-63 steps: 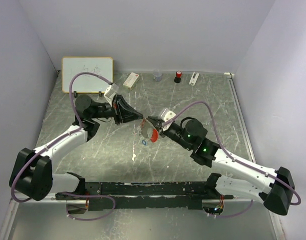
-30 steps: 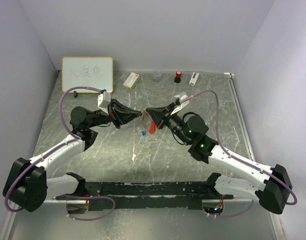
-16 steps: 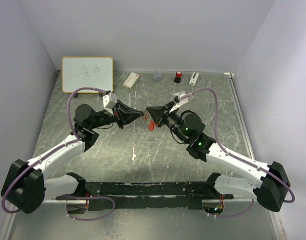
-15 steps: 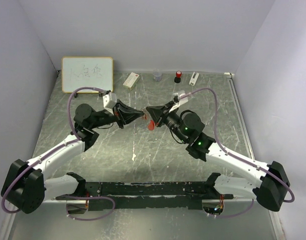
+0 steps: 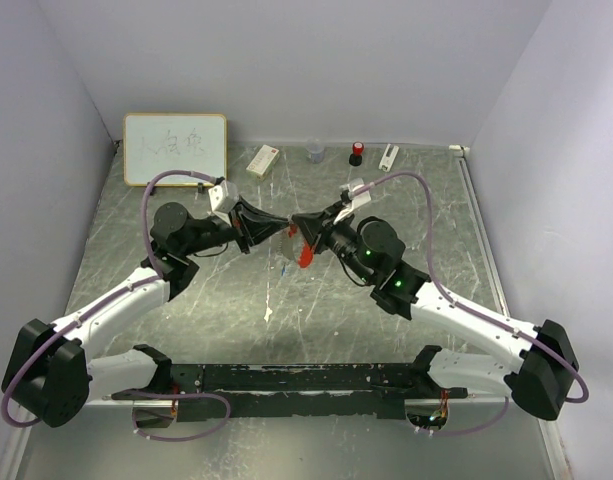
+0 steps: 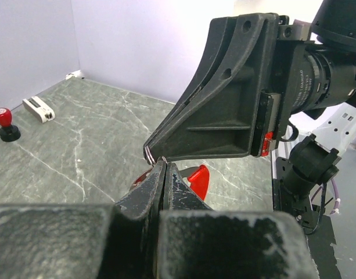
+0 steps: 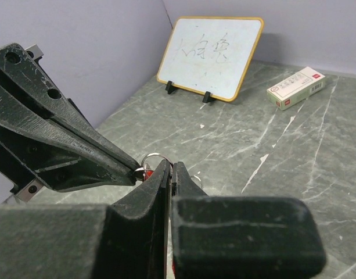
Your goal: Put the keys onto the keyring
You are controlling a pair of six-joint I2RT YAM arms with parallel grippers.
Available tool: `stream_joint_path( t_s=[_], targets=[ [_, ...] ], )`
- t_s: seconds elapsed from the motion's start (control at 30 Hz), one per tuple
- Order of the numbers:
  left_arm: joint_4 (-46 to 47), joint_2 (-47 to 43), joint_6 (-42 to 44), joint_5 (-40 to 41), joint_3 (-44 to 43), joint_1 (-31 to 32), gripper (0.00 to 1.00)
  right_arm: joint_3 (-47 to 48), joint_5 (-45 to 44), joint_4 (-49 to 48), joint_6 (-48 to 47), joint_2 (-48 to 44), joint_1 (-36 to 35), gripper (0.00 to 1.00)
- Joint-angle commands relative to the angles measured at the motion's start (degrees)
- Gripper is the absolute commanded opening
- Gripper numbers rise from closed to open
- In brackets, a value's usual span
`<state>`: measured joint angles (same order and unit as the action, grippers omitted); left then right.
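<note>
Centrally: left tool (image 5: 284,230), right tool (image 5: 298,221), keyring (image 6: 198,176) tip-to-tip

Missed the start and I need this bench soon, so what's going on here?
Both arms are raised over the table, meeting tip to tip in the middle. The right gripper is shut on the keyring, whose red fob dangles below. The left gripper is also shut, its tips right at the ring; whether it pinches a key or the ring itself is too small to tell. It looks like mid-threading, not finished.
</note>
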<state>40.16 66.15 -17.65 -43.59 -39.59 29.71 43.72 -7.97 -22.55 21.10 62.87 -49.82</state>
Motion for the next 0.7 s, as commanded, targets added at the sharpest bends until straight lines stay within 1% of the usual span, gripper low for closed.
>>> stream_joint_path(
  t_s=[0.0, 0.3, 0.67],
  targets=[
    [-1.2, -0.7, 1.4, 2.5, -2.1, 0.6, 0.07, 0.5, 0.6, -0.2, -1.3, -2.4, 0.3, 0.00],
    [-2.4, -0.1, 2.1, 4.4, -3.2, 0.6, 0.07, 0.4, 1.6, 2.1, -3.3, -4.1, 0.3, 0.00],
    [-2.8, 0.9, 2.6, 4.5, -4.8, 0.6, 0.07, 0.4, 1.7, 3.7, -4.5, -4.7, 0.3, 0.00]
  ],
)
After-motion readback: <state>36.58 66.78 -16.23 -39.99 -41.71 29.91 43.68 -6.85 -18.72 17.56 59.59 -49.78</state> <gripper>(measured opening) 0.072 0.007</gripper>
